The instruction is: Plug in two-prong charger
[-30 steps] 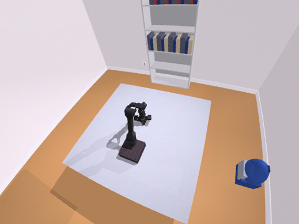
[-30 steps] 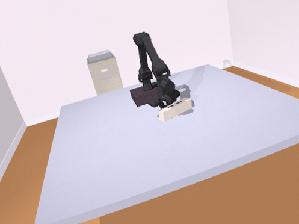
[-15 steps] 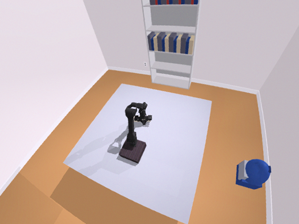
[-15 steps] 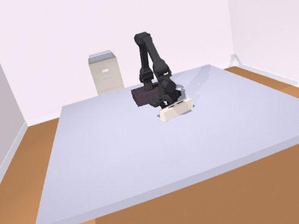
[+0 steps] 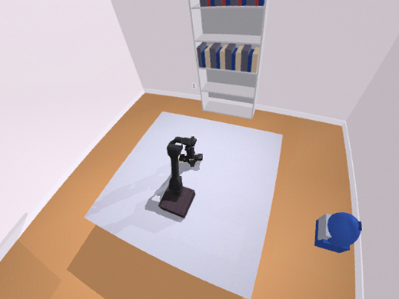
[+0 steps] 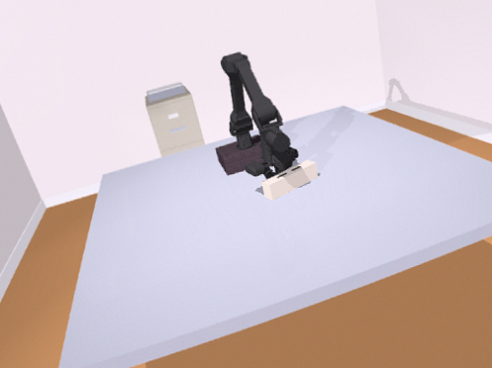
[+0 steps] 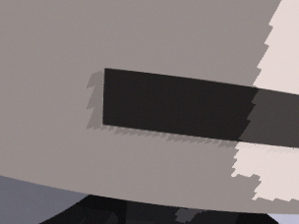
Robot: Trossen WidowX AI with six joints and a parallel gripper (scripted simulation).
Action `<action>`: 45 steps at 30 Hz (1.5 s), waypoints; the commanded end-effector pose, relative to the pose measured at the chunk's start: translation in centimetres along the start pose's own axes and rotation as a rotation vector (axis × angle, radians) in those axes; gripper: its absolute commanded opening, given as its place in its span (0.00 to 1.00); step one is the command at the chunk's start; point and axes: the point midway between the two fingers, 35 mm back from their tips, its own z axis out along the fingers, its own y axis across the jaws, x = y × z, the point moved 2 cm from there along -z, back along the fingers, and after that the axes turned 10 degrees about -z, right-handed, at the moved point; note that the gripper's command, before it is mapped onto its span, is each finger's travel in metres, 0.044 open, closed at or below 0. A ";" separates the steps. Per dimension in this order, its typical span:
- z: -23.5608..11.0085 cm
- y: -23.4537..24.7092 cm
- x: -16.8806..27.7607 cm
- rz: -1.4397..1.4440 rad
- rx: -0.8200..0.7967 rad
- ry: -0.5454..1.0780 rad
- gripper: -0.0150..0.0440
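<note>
A cream power strip (image 6: 277, 188) lies on the grey table (image 6: 206, 263) (image 5: 228, 217) just in front of the arm's base. Its top fills the wrist view (image 7: 145, 28), very close, with one dark outlet slot (image 7: 177, 103) across the middle. My gripper (image 6: 283, 167) (image 5: 192, 159) points down right at the strip's top and is shut on the dark charger. I cannot tell whether the prongs are inside a slot.
The arm's dark base plate (image 6: 237, 157) (image 5: 178, 202) stands behind the strip. Off the table are a beige filing cabinet (image 6: 173, 118), a bookshelf (image 5: 229, 46) and a blue object (image 5: 339, 231) on the floor.
</note>
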 end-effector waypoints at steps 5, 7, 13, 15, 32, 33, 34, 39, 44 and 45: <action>-0.1 -0.2 -0.8 0.000 0.008 -0.039 0.25; -0.1 -0.2 -0.8 0.000 0.008 -0.039 0.25; -0.2 -0.2 -0.7 0.000 0.008 -0.039 0.25; -0.2 -0.2 -0.7 0.000 0.008 -0.038 0.25; -0.4 -0.1 -0.7 0.000 0.008 -0.038 0.25; -0.4 -0.1 -0.7 0.000 0.008 -0.038 0.25; -0.4 -0.1 -0.7 0.000 0.008 -0.038 0.25; -0.5 -0.1 -0.7 0.000 0.008 -0.039 0.25; -0.5 -0.1 -0.7 0.000 0.008 -0.039 0.25; -0.6 -0.1 -0.7 0.000 0.008 -0.039 0.25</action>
